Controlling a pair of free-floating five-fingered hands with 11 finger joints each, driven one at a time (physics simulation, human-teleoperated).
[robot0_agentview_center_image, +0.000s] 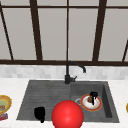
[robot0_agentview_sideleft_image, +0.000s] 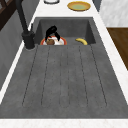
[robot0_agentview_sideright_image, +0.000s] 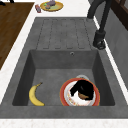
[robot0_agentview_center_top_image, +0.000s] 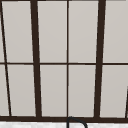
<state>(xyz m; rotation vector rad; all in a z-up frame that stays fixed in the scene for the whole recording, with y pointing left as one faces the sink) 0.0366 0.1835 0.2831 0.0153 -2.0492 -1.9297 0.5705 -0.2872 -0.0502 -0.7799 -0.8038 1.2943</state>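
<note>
The right hand (robot0_agentview_center_image: 93, 96) has its fingers pointing down onto a small brown lump of food (robot0_agentview_center_image: 90, 99) that sits on a white plate with an orange-red rim (robot0_agentview_center_image: 98, 106). The fingertips land right on or beside the brown thing — can't tell if they're actually pinching it or just touching, since the hand covers most of it. From the right side view the hand (robot0_agentview_sideright_image: 82, 88) hangs over the middle of the plate (robot0_agentview_sideright_image: 65, 93) with the brown food (robot0_agentview_sideright_image: 83, 96) poking out from under it, toward the near rim. The left side view shows the same deal: hand (robot0_agentview_sideleft_image: 51, 31) above, brown bit (robot0_agentview_sideleft_image: 50, 42) just below the fingers.

The plate lies on the floor of the sink basin (robot0_agentview_sideright_image: 50, 75), close to the drain. A banana (robot0_agentview_sideright_image: 35, 95) lies in the same basin, well apart from the plate. The black faucet (robot0_agentview_center_image: 71, 71) stands behind the sink.

The left hand (robot0_agentview_center_image: 39, 113) floats in front of the counter, fingers curled, holding nothing. A big red ball (robot0_agentview_center_image: 67, 115) sits just beside it — no contact that I can see.
</note>
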